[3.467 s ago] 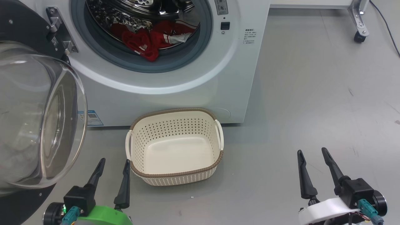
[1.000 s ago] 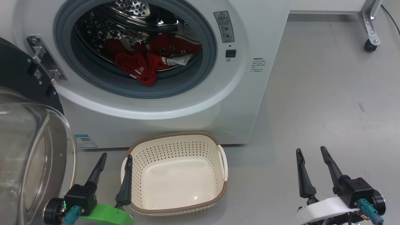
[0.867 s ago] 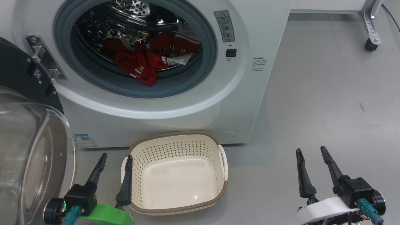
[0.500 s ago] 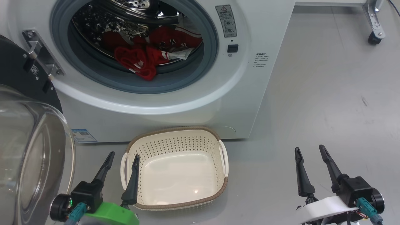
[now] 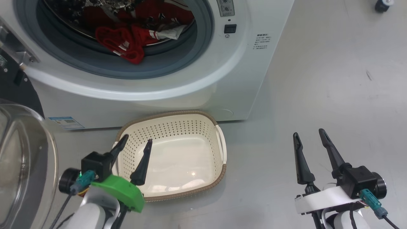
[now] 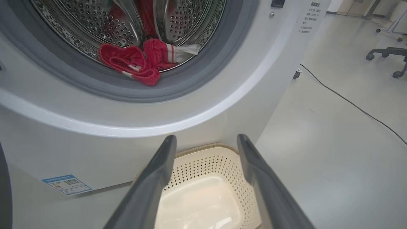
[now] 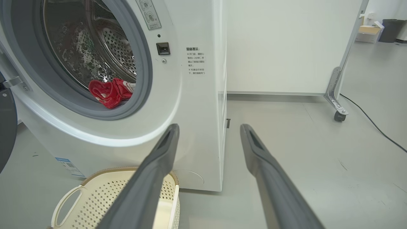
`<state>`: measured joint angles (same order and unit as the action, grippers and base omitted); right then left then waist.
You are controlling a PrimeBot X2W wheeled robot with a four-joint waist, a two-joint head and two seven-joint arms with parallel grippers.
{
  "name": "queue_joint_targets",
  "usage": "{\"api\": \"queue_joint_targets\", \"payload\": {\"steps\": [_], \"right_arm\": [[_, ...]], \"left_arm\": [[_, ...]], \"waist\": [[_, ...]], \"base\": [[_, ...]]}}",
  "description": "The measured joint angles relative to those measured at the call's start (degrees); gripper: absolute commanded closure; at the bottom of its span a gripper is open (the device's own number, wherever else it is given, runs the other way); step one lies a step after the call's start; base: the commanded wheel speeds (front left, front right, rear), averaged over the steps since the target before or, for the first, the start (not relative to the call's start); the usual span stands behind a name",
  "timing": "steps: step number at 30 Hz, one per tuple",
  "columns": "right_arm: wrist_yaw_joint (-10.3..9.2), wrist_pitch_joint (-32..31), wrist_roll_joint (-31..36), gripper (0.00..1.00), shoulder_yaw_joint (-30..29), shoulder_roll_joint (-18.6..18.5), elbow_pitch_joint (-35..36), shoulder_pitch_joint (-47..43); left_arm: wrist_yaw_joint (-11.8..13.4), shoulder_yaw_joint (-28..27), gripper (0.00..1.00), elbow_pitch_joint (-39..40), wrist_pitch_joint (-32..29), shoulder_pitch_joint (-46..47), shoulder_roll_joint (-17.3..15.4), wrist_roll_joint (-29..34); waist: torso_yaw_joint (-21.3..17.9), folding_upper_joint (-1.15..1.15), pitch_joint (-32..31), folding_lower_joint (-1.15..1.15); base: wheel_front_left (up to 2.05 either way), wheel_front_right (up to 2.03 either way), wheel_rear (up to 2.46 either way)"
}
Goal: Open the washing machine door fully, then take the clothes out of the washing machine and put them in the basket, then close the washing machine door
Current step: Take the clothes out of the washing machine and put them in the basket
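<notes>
1. red jersey (image 5: pixel 127 47): lies bunched low in the perforated steel drum (image 6: pixel 95 25) of the washing machine (image 5: pixel 197 82), one fold spilling onto the grey gasket (image 5: pixel 152 71); not yet grasped.
2. left gripper (image 5: pixel 137 138): hovers over the left side of the cream basket (image 5: pixel 178 114), jaws wide and empty. right gripper (image 5: pixel 308 132): hangs over bare floor, well apart from the basket, jaws wide, empty too.
3. risks: could pinch only a thin strap, so the rest drags on the gasket and drops short of the basket; could knock the light basket on lifting off.
4. around: washing machine door (image 5: pixel 22 152) stands open at the left, glass bowl just beside the left arm, crowds its swing; black cable (image 6: pixel 349 105) and chair base (image 6: pixel 386 54) sit well clear.
</notes>
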<state>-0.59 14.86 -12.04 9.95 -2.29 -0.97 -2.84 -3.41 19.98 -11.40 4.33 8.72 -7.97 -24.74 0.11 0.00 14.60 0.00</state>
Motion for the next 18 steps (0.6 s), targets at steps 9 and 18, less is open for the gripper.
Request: {"api": "queue_joint_targets", "payload": {"steps": [9,18], "right_arm": [[0.0,0.0,-0.2,0.0,2.3,-0.1,1.5,3.9],[-0.76,0.0,-3.4,0.0,4.5,-0.1,2.6,7.6]], "left_arm": [[-2.0,-1.0,0.0,-5.0,-5.9,10.2,-2.2,-2.5],[-3.1,-3.2,0.0,-7.7,-14.3,23.2,-9.3,-4.5]], "waist": [[-2.8,0.0,5.9,0.0],[-6.8,0.0,12.0,0.0]], "base": [[0.0,0.0,0.0],[0.0,0.0,0.0]]}}
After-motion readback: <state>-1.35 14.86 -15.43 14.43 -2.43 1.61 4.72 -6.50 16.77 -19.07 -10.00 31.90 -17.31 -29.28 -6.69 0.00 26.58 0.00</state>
